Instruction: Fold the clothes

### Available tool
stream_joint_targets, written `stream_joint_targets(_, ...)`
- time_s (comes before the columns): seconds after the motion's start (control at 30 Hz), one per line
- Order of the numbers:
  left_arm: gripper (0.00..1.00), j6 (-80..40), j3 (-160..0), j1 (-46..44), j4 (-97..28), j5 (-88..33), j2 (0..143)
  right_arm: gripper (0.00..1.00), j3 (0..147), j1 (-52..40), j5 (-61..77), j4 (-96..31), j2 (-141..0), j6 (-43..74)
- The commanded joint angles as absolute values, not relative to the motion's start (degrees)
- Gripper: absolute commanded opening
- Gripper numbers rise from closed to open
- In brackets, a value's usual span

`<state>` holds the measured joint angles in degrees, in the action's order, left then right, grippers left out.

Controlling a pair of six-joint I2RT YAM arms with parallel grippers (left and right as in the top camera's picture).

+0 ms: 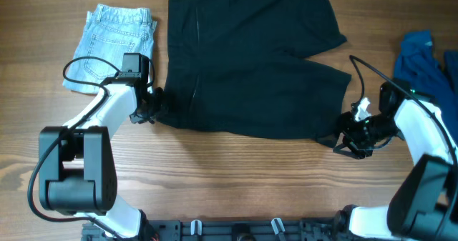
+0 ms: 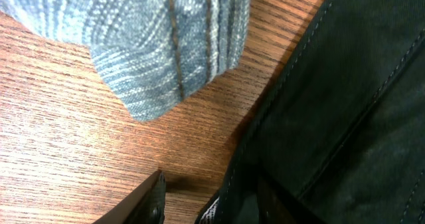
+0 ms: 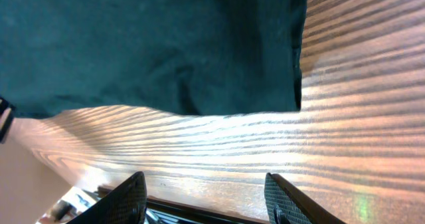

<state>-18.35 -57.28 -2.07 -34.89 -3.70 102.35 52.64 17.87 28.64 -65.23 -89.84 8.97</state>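
Observation:
Large black shorts (image 1: 250, 62) lie spread flat across the middle of the table. My left gripper (image 1: 152, 111) is at their near left corner. In the left wrist view its jaws (image 2: 209, 207) are open low over the wood, and the edge of the black shorts (image 2: 345, 104) reaches in by the right finger. My right gripper (image 1: 349, 139) is at the shorts' near right corner. Its jaws (image 3: 202, 197) are open and empty over bare wood, just short of the shorts' hem (image 3: 146, 44).
Folded pale-blue denim shorts (image 1: 114, 44) lie at the back left, close to my left arm, and show in the left wrist view (image 2: 153, 31). A royal-blue garment (image 1: 422, 66) lies crumpled at the right edge. The table's front edge (image 3: 199, 214) is well behind my right jaws.

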Motion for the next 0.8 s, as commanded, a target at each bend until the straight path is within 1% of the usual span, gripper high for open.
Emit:
stream_joint_targets(0.0, 0.45, -18.2, -56.2, -1.6, -34.7, -1.9, 103.0, 0.57, 50.9, 17.5, 28.2, -62.6, -85.4, 14.6)
stream_joint_targets(0.07, 0.45, -18.3, -56.2, -1.6, -34.6, -1.9, 103.0, 0.56, 47.9, 17.5, 28.3, -57.8, -85.3, 19.3)
stream_joint_targets(0.1, 0.45, -18.2, -56.2, -1.6, -34.5, -1.8, 103.0, 0.54, 45.3, 17.5, 29.8, -53.5, -85.3, 22.5)
stream_joint_targets(0.17, 0.47, -18.2, -56.2, -1.6, -34.5, -1.8, 103.0, 0.50, 41.8, 17.5, 33.1, -48.6, -85.3, 26.4)
stream_joint_targets(0.23, 0.47, -18.2, -56.2, -1.6, -34.5, -1.8, 103.0, 0.48, 38.5, 17.5, 33.6, -45.0, -85.3, 29.9)
stream_joint_targets(0.33, 0.48, -18.2, -56.2, -1.6, -34.4, -1.8, 103.0, 0.48, 35.7, 17.5, 34.3, -41.7, -85.3, 31.8)
stream_joint_targets(0.5, 0.50, -18.2, -56.2, -1.6, -34.0, -1.9, 103.0, 0.48, 35.1, 17.5, 32.3, -35.1, -85.3, 35.4)
stream_joint_targets(0.53, 0.50, -18.2, -56.2, -1.6, -34.0, -1.9, 103.0, 0.45, 35.1, 17.5, 31.0, -34.4, -85.3, 35.8)
stream_joint_targets(0.57, 0.50, -18.2, -56.2, -1.6, -34.0, -1.9, 103.0, 0.37, 35.1, 17.5, 28.9, -33.5, -85.3, 35.9)
stream_joint_targets(0.63, 0.50, -18.2, -56.2, -1.6, -34.0, -1.9, 103.0, 0.14, 35.1, 17.5, 26.7, -32.8, -85.3, 35.4)
stream_joint_targets(0.67, 0.50, -18.2, -56.2, -1.6, -34.1, -1.8, 103.0, 0.10, 35.1, 17.5, 26.5, -32.7, -85.3, 34.4)
stream_joint_targets(0.77, 0.52, -18.2, -56.2, -1.6, -34.1, -1.8, 103.0, 0.11, 35.5, 17.5, 26.3, -32.7, -85.3, 31.9)
